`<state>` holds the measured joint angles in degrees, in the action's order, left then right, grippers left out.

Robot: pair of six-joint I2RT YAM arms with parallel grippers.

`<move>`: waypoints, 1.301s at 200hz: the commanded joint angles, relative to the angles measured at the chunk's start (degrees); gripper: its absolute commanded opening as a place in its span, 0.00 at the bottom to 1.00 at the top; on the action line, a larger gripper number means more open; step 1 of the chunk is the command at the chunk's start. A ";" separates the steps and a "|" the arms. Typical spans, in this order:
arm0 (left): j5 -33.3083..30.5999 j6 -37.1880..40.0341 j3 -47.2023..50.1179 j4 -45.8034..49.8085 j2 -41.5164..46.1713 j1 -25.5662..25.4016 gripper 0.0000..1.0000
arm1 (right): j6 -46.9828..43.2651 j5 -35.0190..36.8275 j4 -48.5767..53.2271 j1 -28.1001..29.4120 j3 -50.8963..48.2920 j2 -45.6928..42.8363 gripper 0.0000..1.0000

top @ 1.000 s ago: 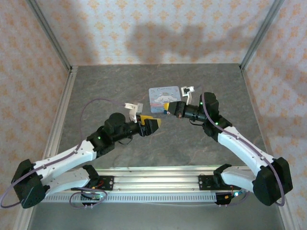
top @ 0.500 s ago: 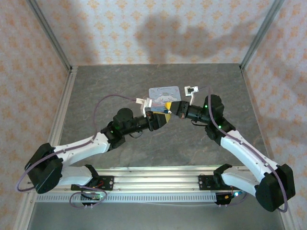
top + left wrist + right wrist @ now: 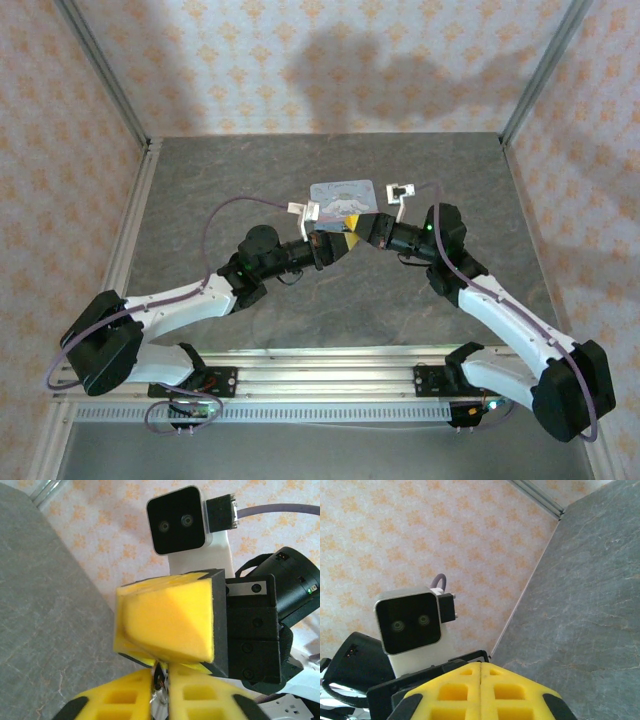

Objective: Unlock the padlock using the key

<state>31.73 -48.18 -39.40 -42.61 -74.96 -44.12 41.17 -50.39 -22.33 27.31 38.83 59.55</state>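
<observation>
This is a robotics lab test cell. Under the left gripper (image 3: 338, 246) and the right gripper (image 3: 368, 230) lies a grey stone-patterned tabletop (image 3: 300, 170). Beyond the grippers and out to either side of them it is boxed in by flat cream wall panels printed with orange floral motifs (image 3: 300, 60), joined by bare silver aluminium frame posts (image 3: 105, 70). Behind the grippers, at the arms' bases, runs a slotted silver aluminium mounting rail (image 3: 330, 375). A thin purple cable (image 3: 250, 199) loops loose to a small white-cased wrist camera (image 3: 177, 520).
</observation>
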 commanded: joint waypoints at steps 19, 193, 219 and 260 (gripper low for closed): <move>-0.35 0.43 -1.79 -1.11 0.38 0.30 0.02 | 1.47 0.25 -3.36 -0.06 -0.71 -1.00 0.00; 4.26 21.30 -6.37 39.05 18.70 6.46 0.00 | -11.87 -11.59 28.35 -3.67 14.62 -2.56 0.59; 10.44 21.15 -7.38 38.20 17.42 6.94 0.00 | -11.62 -9.42 24.38 0.02 12.68 -3.88 0.39; 14.92 21.17 -9.08 37.73 15.78 7.02 0.00 | -11.42 -9.71 23.07 2.41 12.59 -2.36 0.33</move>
<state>41.58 -28.16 -45.95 -4.40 -59.02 -37.69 29.95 -59.81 4.93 28.62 51.57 56.95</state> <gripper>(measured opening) 0.048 0.340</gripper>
